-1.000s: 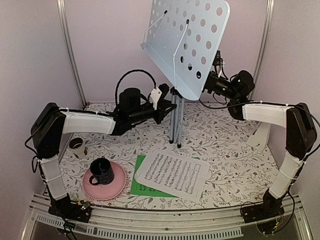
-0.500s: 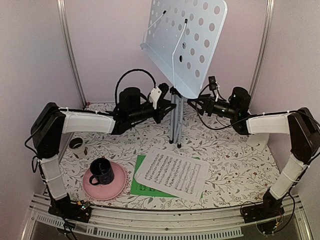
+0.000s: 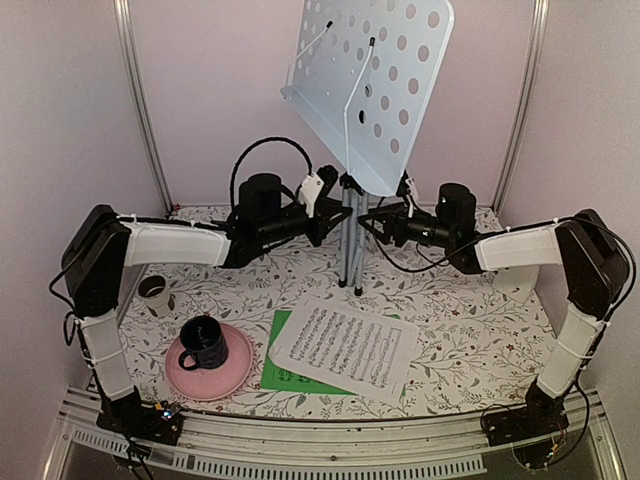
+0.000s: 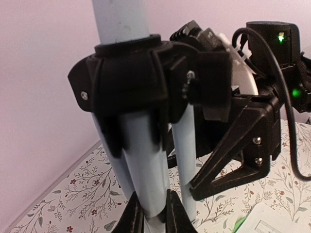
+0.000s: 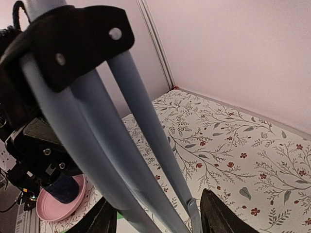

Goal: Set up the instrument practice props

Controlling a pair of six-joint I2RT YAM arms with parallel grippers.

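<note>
From above, your music stand (image 3: 325,95) is upright at the back of the desk (image 3: 470,300), top-heavy, with its legs folded together; it could tip onto the white sheet (image 3: 345,345).

Left wrist: the left claw (image 4: 154,216) is clenched on one tripod leg (image 4: 141,165); a twist may slip it.

Right wrist: the right claw (image 5: 160,213) is released, astride the legs; closing could pinch two.

The left arm (image 3: 170,243) and right arm (image 3: 515,247) wear white shells, black joints and looping black cables (image 3: 262,150).
</note>
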